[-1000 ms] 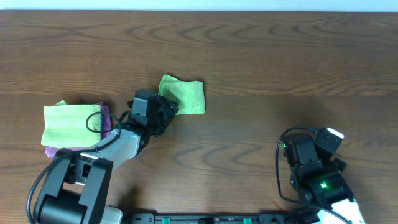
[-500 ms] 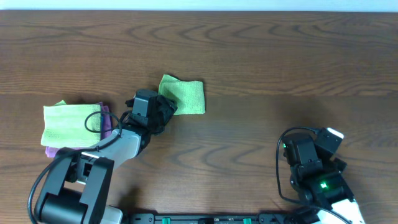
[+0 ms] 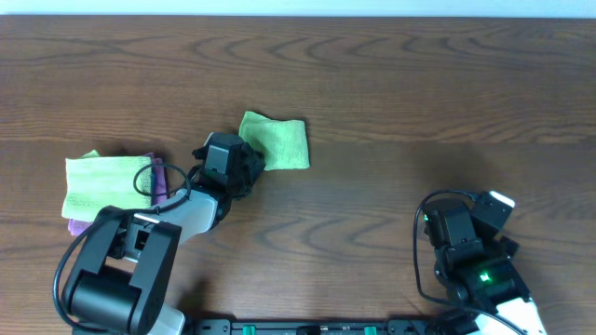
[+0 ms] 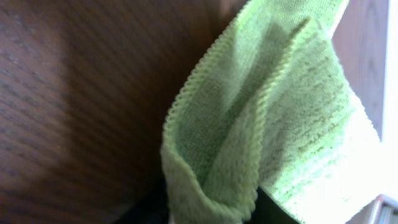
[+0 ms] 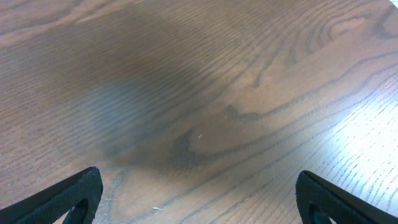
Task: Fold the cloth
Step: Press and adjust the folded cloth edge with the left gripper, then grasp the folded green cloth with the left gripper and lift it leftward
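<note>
Cloth (image 3: 279, 141): lime-green microfibre towel, doubled over, flat on counter (image 3: 419, 84) left of centre, well apart from paler green square (image 3: 98, 184) and purple-pink cloth (image 3: 159, 181).
Handling, judged: light, limp, grippy nap; drapes, holds no shape; best taken at corner or hemmed edge.
Left claw (image 3: 252, 161): low, reaching forward-right, pinching cloth's near-left edge, fabric bunched between fingers.
Right claw (image 5: 199, 190): spread wide, parked low over bare wood, near right.

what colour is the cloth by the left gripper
Lime green, plain, finely ribbed cloth; best in the left wrist view.
</note>
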